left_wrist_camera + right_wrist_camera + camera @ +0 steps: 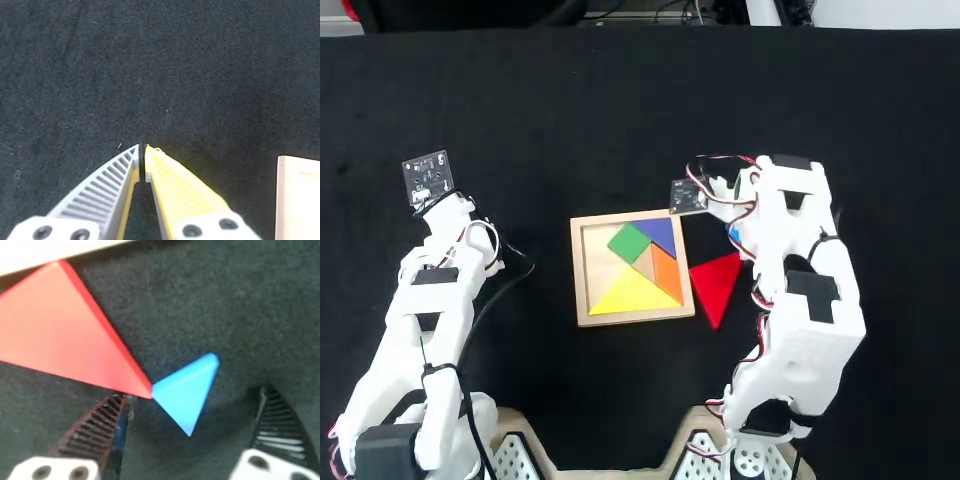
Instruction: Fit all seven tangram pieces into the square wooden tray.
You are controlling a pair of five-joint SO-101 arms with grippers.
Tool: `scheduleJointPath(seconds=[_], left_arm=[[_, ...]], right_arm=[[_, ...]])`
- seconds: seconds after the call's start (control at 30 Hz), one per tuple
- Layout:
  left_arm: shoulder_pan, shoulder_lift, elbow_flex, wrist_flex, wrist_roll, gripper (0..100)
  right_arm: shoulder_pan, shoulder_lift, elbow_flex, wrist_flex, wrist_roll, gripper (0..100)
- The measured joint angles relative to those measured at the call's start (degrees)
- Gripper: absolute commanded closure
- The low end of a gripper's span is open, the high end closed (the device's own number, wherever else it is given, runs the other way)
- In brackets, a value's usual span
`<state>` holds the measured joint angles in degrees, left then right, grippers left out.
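High view: the square wooden tray point(582, 270) sits mid-worktop point(620, 120). It holds a green square point(628, 242), a purple triangle point(660, 233), an orange piece point(667, 272) and a yellow triangle point(630, 293), with a small tan triangle between them. A red triangle point(716, 282) lies on the cloth just right of the tray. The right arm point(800, 290) stands over that spot and hides its own gripper. The blue triangle point(733, 235) shows as a mere sliver at the arm's edge. The left arm point(430, 290) stands well left of the tray. The marks on its circuit board point(427, 176) are too small to read.

Left wrist view: the left gripper point(141, 150) is closed and holds nothing; its fingertips meet over bare cloth. A corner of the tray point(297, 200) is cut off at the frame edge.

Right wrist view: the right gripper point(192, 394) is spread wide and holds nothing. The blue triangle point(185, 390) lies flat between its fingers, one corner touching a corner of the red triangle point(60, 335) – whose far side runs out of frame beside the tray's rim point(40, 252).
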<state>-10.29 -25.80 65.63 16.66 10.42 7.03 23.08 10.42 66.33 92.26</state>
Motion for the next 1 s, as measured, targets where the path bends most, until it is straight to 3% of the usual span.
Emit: scheduleJointPath(seconds=[0.23, 0.57, 0.9, 1.0], left_arm=[[0.0, 0.0, 0.0, 0.0, 0.0, 97], [0.0, 0.0, 0.0, 0.0, 0.0, 97], [0.0, 0.0, 0.0, 0.0, 0.0, 97], [0.0, 0.0, 0.0, 0.0, 0.0, 97]], right_arm=[[-3.9, 0.0, -0.1, 1.2, -0.2, 64.5], [-4.0, 0.0, -1.5, -1.9, -3.8, 90.4], [-4.1, 0.0, -1.5, -2.5, -5.8, 89.9], [-4.0, 0.0, -1.6, -2.1, -5.8, 78.9]])
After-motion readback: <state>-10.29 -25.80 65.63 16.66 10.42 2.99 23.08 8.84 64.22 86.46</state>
